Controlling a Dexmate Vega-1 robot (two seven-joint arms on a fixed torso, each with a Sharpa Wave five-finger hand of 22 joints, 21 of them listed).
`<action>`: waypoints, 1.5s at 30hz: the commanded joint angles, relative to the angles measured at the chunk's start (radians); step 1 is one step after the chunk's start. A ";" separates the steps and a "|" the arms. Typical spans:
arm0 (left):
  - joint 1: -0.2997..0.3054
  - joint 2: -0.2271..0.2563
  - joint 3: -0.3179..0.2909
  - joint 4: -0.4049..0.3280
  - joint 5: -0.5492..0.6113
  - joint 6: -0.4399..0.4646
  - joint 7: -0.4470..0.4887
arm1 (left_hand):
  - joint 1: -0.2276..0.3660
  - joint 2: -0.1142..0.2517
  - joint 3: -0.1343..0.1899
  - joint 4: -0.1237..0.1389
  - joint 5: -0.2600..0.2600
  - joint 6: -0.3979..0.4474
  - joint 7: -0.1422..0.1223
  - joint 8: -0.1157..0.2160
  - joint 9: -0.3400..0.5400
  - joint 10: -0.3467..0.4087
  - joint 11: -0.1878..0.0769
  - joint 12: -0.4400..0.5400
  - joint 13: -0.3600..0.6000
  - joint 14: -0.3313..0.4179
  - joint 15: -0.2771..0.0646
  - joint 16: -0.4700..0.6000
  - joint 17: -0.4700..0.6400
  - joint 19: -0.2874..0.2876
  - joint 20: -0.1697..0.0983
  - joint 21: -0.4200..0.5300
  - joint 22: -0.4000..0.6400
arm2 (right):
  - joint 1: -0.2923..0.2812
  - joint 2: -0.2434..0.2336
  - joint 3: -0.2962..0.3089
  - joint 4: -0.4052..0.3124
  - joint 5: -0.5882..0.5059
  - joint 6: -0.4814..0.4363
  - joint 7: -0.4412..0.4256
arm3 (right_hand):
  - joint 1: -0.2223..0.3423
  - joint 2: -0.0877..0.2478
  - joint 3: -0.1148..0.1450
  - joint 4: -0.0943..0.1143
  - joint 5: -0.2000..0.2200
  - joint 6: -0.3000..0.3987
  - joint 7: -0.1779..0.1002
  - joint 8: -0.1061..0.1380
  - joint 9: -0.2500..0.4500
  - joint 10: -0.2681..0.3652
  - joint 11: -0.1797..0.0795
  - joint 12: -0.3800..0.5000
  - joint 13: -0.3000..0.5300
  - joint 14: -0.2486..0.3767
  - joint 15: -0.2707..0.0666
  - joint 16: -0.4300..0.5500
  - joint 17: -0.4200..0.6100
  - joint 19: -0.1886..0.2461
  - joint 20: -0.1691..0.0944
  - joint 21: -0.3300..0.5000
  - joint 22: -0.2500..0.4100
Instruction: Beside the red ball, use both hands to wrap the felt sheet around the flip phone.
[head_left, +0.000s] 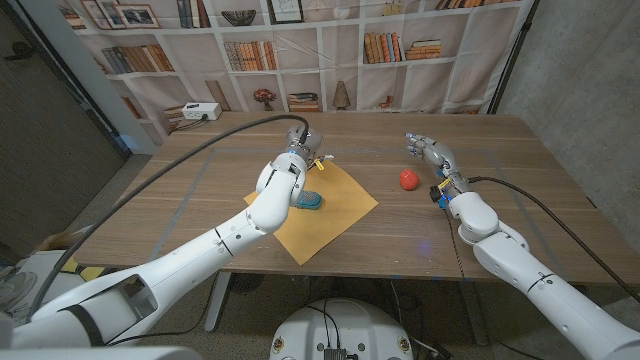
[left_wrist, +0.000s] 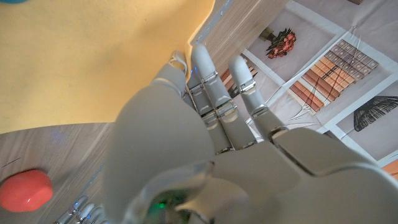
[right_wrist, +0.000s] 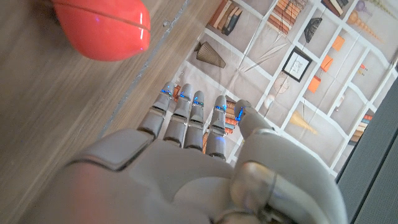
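A yellow felt sheet lies as a diamond on the wooden table, left of the red ball. On the sheet's left part sits a teal flip phone, half hidden by my left forearm. My left hand hovers at the sheet's far corner, fingers closed and pinching the sheet's edge. In the left wrist view the left hand holds the felt sheet, with the red ball off to one side. My right hand is open just beyond and right of the ball. Its wrist view shows the right hand near the red ball.
A white box stands at the table's back left corner. A black cable runs over the table's left side along my left arm. A printed bookshelf backdrop closes the far side. Bare wood shows right of the ball.
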 joint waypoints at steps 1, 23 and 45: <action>-0.045 -0.069 0.035 0.177 -0.069 0.046 0.118 | 0.004 0.000 0.011 0.001 0.004 0.011 0.007 -0.003 0.000 0.078 -0.062 -0.005 0.158 0.019 -0.019 0.001 0.005 0.003 -0.007 0.009 0.001 | -0.046 -0.164 -0.043 -0.252 -0.177 -0.247 -0.019 | 0.112 -0.005 0.035 -0.009 0.012 0.125 0.022 0.032 0.004 0.078 -0.005 0.027 0.011 0.039 -0.016 0.034 0.026 0.032 -0.001 0.016 0.005; -0.166 -0.111 0.143 0.344 -0.279 0.144 0.338 | 0.003 -0.010 0.030 -0.004 0.014 0.029 0.032 -0.019 -0.005 0.101 -0.054 -0.010 0.160 0.046 -0.019 -0.008 0.025 0.019 -0.003 0.033 -0.004 | 0.104 -0.379 -0.173 -0.534 -0.222 -0.625 0.337 | 0.389 -0.056 0.061 -0.013 -0.001 0.271 -0.012 0.051 0.005 0.201 -0.061 0.057 0.011 0.142 -0.099 0.109 0.063 0.091 -0.056 0.054 0.005; -0.266 -0.227 0.238 0.548 -0.480 0.283 0.564 | 0.010 -0.029 0.055 -0.010 0.030 0.048 0.059 -0.035 -0.005 0.123 -0.030 -0.016 0.160 0.082 -0.017 -0.018 0.037 0.043 0.003 0.052 -0.007 | 0.213 -0.353 -0.303 -0.564 -0.276 -0.619 0.476 | 0.718 0.000 0.081 0.000 0.004 0.102 -0.099 -0.070 0.014 0.007 -0.164 -0.052 0.009 -0.111 -0.194 -0.069 -0.026 -0.025 -0.218 0.049 0.006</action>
